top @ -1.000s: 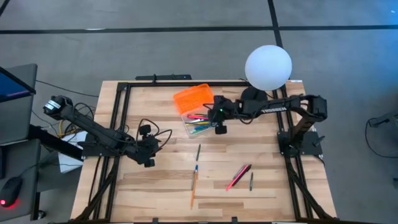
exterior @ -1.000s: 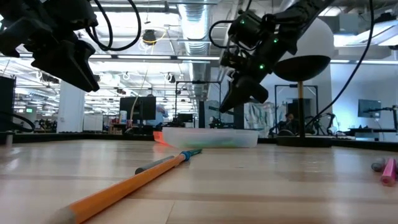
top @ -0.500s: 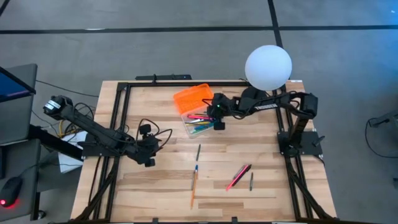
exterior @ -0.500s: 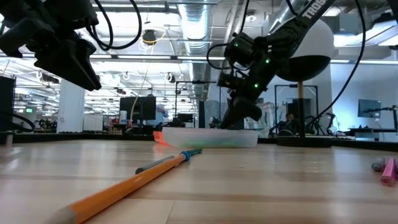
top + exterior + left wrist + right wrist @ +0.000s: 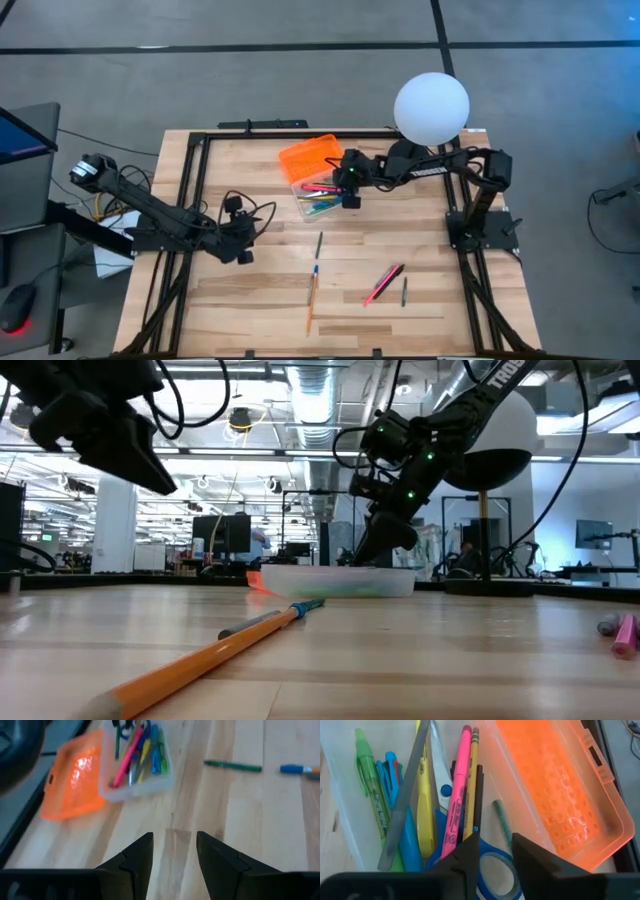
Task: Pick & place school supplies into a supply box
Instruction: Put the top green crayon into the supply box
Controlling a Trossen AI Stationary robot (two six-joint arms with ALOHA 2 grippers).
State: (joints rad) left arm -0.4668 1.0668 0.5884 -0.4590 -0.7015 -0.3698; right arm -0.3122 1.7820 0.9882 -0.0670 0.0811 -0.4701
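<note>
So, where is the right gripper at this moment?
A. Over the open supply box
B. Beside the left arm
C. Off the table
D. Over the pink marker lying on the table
A: in the high view the right gripper hangs over the clear supply box, and its wrist view looks straight down on the pens inside.

The supply box sits behind 4 loose pens (lid beside it), lamp at its right.

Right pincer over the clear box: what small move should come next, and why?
Probably lift straight up. The right pincer is open and empty above the clear plastic supply box that already holds supplies, while a green pen and others lie on the wooden table.
</note>
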